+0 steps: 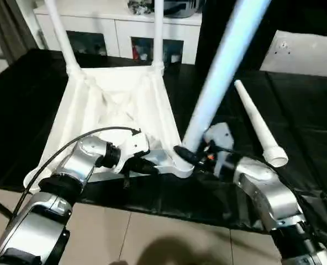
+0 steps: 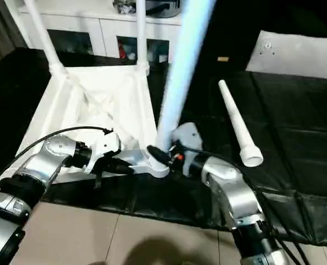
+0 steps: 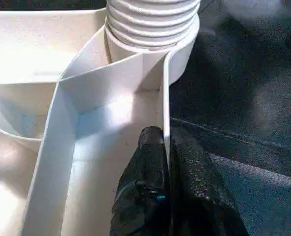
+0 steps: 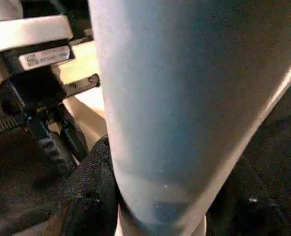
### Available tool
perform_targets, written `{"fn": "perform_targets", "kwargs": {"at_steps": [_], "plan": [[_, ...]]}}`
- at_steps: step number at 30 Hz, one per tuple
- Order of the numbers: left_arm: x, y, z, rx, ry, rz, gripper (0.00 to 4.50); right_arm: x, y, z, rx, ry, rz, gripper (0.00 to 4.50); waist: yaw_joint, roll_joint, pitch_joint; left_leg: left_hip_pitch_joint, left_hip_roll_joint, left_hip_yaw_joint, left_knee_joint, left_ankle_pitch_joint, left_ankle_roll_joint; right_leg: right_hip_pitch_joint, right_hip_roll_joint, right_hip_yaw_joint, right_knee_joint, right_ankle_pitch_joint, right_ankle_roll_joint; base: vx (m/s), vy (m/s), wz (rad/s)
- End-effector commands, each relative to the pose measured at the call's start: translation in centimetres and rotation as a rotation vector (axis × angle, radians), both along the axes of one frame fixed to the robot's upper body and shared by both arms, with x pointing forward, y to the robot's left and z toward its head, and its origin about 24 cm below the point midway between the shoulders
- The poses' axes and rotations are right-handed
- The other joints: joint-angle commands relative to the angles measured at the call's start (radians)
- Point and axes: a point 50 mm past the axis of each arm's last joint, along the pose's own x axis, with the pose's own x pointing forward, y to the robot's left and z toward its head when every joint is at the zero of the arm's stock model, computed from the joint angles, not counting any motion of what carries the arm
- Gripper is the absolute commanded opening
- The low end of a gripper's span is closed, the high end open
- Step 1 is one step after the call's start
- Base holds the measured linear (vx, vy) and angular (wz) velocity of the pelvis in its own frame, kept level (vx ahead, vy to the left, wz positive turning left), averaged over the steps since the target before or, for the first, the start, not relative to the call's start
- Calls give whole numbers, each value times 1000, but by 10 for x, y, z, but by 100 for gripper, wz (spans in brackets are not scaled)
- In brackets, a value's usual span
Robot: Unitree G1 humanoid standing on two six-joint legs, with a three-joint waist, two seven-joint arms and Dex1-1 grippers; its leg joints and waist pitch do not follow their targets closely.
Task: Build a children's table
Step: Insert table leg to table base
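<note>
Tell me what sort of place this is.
Probably a room in a home or a mock-up of one: a white cabinet with open shelves stands behind, and the upturned tabletop lies on a black cloth over tiled floor.

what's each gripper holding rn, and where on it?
Left gripper: tabletop rim wall, by the near corner socket. Right gripper: third leg, at its base.

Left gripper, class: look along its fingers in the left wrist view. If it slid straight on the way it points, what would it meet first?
The left gripper is clamped on the tabletop's raised rim. Straight ahead along that rim, it would probably first meet the corner socket, where the leg's ribbed end sits.
</note>
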Motion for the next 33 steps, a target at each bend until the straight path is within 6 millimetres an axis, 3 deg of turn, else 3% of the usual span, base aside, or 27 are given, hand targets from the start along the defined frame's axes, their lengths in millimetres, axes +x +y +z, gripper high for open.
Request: {"fn": "perform_targets", "kwargs": {"at_steps": [1,2,3,5,6,7,9,12,15,19,21,24,29,32,33], "plan": [[8,0,17,-2,-73,-14,0,-10,-11,-40,-131,170,-23,189,-8,4,-43,-3,37,-8,-85,-355,16,28,-62,55,-112,-519,-125,0,0,0],[7,0,17,2,-75,-25,0,-11,-8,-40,-146,166,14,189,-14,-15,-35,-8,38,-8,-88,-355,25,23,-60,54,-121,-559,-99,0,0,0],[7,0,17,4,-76,-31,0,-12,-7,-40,-150,167,32,189,-12,-8,-37,-8,37,-11,-89,-348,25,26,-62,53,-116,-564,-96,0,0,0],[5,-1,18,8,-79,-52,0,-15,-3,-41,-161,171,89,189,-17,-14,-32,-8,40,-9,-92,-337,32,23,-63,52,-125,-581,-85,0,0,0],[5,-1,18,8,-79,-52,0,-15,-3,-41,-161,171,89,189,-16,-11,-33,-7,41,-10,-93,-334,31,24,-64,52,-124,-575,-87,0,0,0],[4,-1,18,11,-81,-68,0,-18,-1,-43,-167,176,122,189,-20,-25,-28,-12,42,-9,-97,-325,37,24,-63,52,-127,-564,-85,0,0,0],[1,-1,19,17,-87,-121,0,-25,2,-47,-173,193,196,189,-19,-20,-26,-11,45,-11,-99,-332,36,23,-66,54,-124,-565,-88,0,0,0],[-2,-2,21,19,-82,-177,0,-30,5,-49,-168,212,255,189,-20,-26,-23,-12,48,-11,-102,-334,38,21,-65,57,-122,-542,-98,0,0,0],[-6,-3,22,23,-66,-249,0,-34,7,-50,-155,230,324,189,-20,-31,-26,-14,54,-9,-105,-289,44,26,-64,62,-108,-417,-139,17,-1,1],[-4,-4,22,82,-73,-291,0,-37,12,-49,-139,239,395,189,-20,-31,-33,-16,55,0,-100,-209,57,37,-61,63,-85,-199,-215,58,-3,2],[-3,-3,22,96,-77,-293,0,-38,13,-49,-138,238,404,189,-20,-29,-36,-13,55,5,-97,-189,59,39,-60,62,-80,-145,-233,28,-1,0],[0,1,23,123,-84,-276,0,-37,15,-48,-132,234,414,189,-20,-32,-34,-13,55,7,-99,-206,48,42,-61,62,-82,-178,-230,0,0,0],[3,5,23,130,-88,-238,0,-35,17,-48,-121,223,397,189,-19,-29,-34,-7,59,8,-103,-250,25,38,-63,63,-89,-255,-217,0,0,0],[5,8,25,100,-89,-172,0,-29,17,-47,-94,209,329,189,-19,-25,-34,-6,59,7,-105,-275,14,37,-63,64,-92,-278,-214,0,0,0],[6,10,25,84,-88,-133,0,-25,17,-47,-83,199,287,189,-20,-27,-32,-6,59,7,-106,-288,10,36,-64,64,-94,-304,-207,0,0,0]]}}
